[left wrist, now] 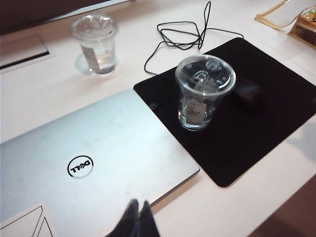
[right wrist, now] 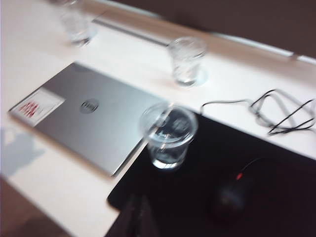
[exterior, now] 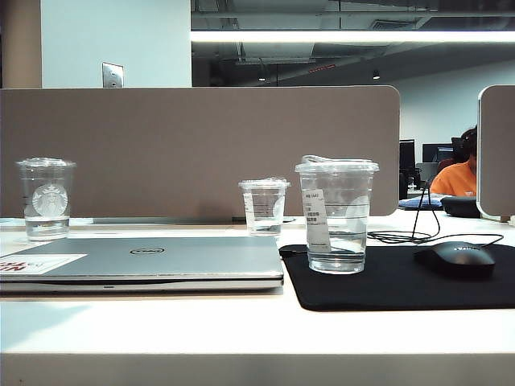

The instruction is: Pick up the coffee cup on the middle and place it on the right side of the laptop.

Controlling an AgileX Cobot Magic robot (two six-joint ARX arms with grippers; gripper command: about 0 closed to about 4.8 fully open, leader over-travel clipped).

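Observation:
The coffee cup, clear plastic with a lid and a white rectangular label, stands upright on a black mouse pad, just right of the closed silver Dell laptop. No arm appears in the exterior view. In the left wrist view my left gripper is shut and empty over the laptop near its edge, well short of the cup. In the blurred right wrist view my right gripper has its fingers together, holding nothing, above the pad's corner and apart from the cup and laptop.
A Starbucks-logo cup stands behind the laptop's left end. A smaller clear cup sits by the grey partition. A black mouse lies on the pad, its cable trailing back.

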